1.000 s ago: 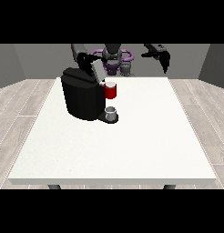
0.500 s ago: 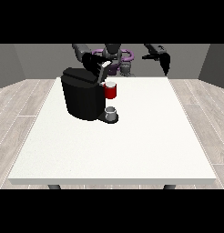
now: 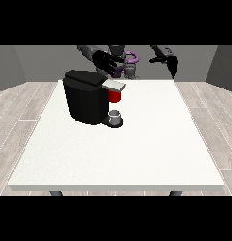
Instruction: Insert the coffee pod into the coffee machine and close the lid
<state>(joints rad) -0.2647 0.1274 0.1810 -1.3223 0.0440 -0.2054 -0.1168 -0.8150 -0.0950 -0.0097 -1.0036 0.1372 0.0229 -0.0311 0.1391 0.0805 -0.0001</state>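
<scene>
Hovering my view-left hand [image 3: 107, 62], fingers spread, above the coffee machine [image 3: 87, 96] lid [image 3: 113, 85] | view-right hand [image 3: 169, 62] relaxed, empty | risk: lid jams half-closed.

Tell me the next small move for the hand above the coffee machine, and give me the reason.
Probably pull that hand back up and away from the coffee machine. The grey lid already lies flat over the red thing at the machine, so closing looks done, and the hand hovers just behind the lid with fingers spread. The hand at the view's right hangs clear of the table.
</scene>
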